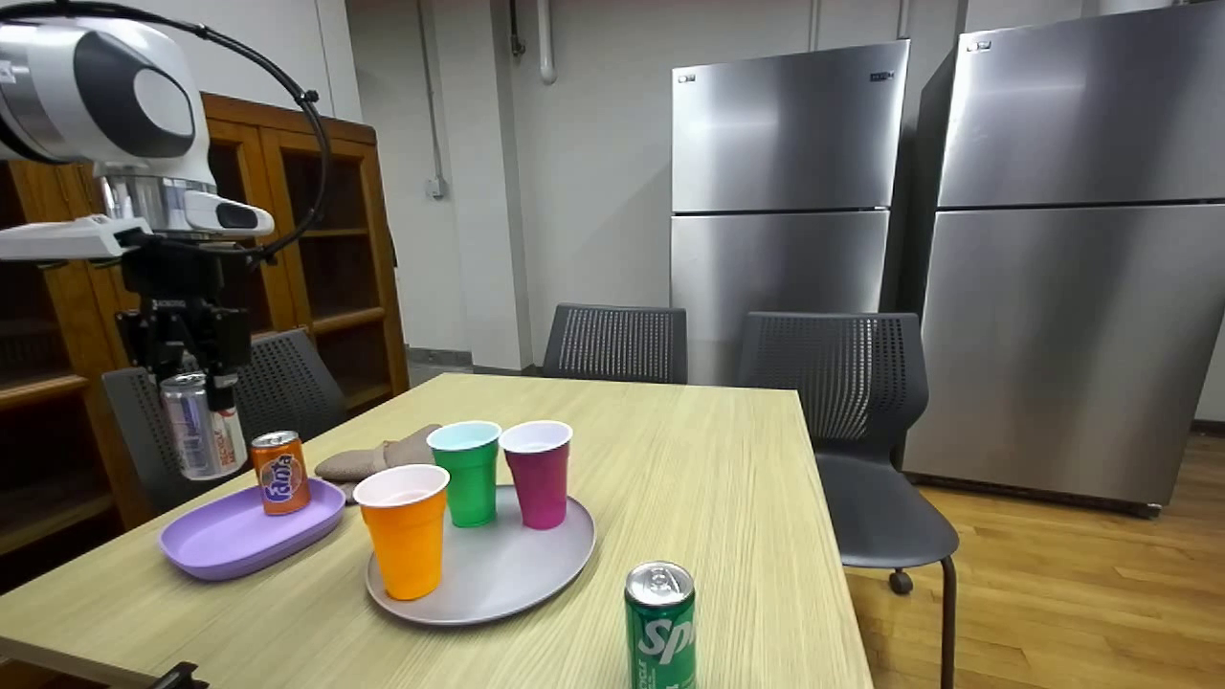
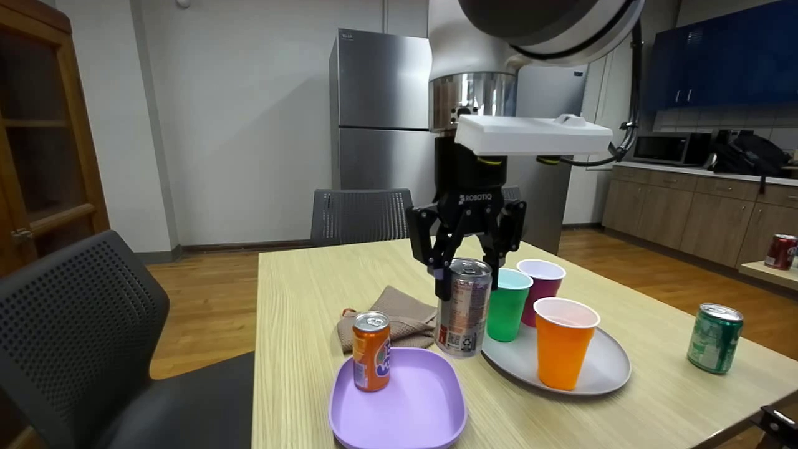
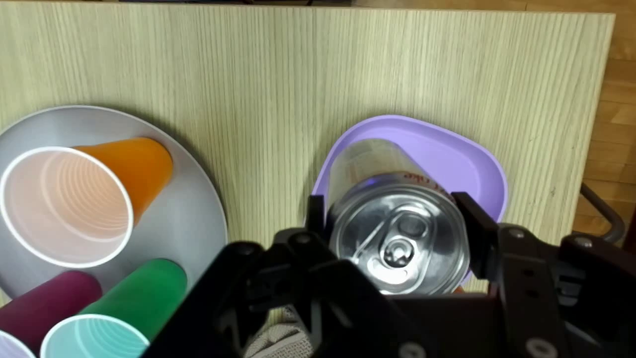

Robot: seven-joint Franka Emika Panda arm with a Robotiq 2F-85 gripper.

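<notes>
Gripper (image 2: 469, 285): I pinch the silver can (image 2: 462, 325) by its upper sides.
Silver can: aloft, seen against the purple tray (image 3: 447, 159) in my wrist view.
Purple tray: bears an orange can (image 2: 372, 355); left of the grey plate (image 2: 610, 365) in both exterior views.
Handling: likely slick, dentable, heavy if full; best held just under the rim.
</notes>
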